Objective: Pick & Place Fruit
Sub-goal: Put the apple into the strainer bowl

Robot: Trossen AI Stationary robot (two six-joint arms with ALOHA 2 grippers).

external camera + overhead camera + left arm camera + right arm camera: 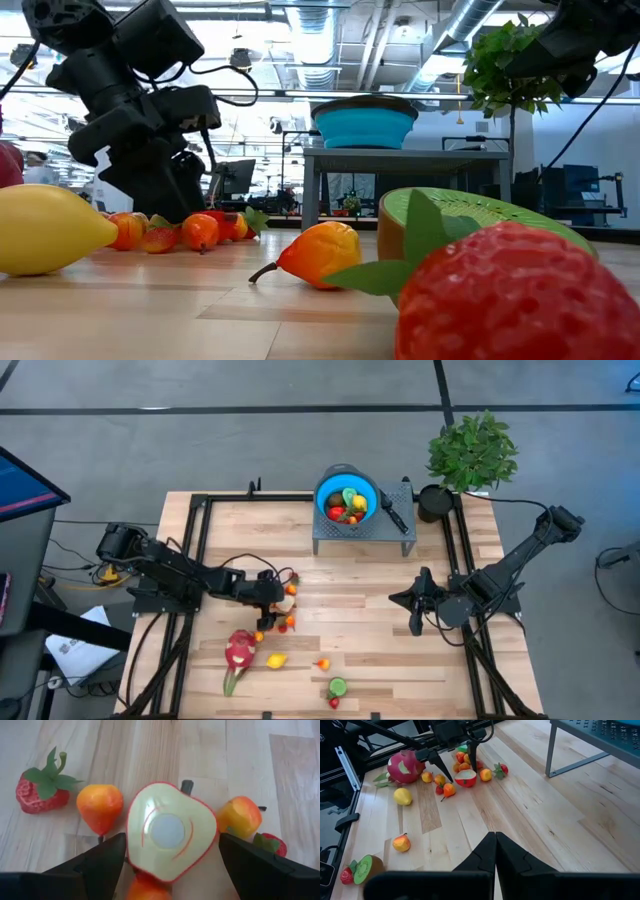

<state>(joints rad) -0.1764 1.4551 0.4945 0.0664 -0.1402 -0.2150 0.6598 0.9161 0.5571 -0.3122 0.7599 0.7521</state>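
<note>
A halved apple (pixel 170 832) lies cut face up on the table among small orange and red fruits (pixel 100 807), with a strawberry (pixel 42 790) nearby. My left gripper (pixel 172 857) is open and slants down over the apple, one finger on each side of it (pixel 283 598). A pink dragon fruit (pixel 240 650), a lemon (pixel 277 660), an orange fruit (pixel 322 663), a kiwi half (pixel 337 686) and a strawberry (pixel 333 703) lie nearer the front edge. My right gripper (pixel 495 837) is shut and empty above the table's right part (pixel 400 598). My left gripper has its fingers (pixel 107 857) close against the halved apple's two opposite sides (pixel 132 845), coming from above at a slant. Whether they touch it I cannot tell. The apple lies flat on the table.
A blue bowl (pixel 347 495) holding fruit stands on a grey raised rack (pixel 362 532) at the far middle, with a black-handled knife (pixel 393 512) beside it. A potted plant (pixel 472 450) stands at the far right corner. Black frame rails (pixel 195 560) run along both sides.
</note>
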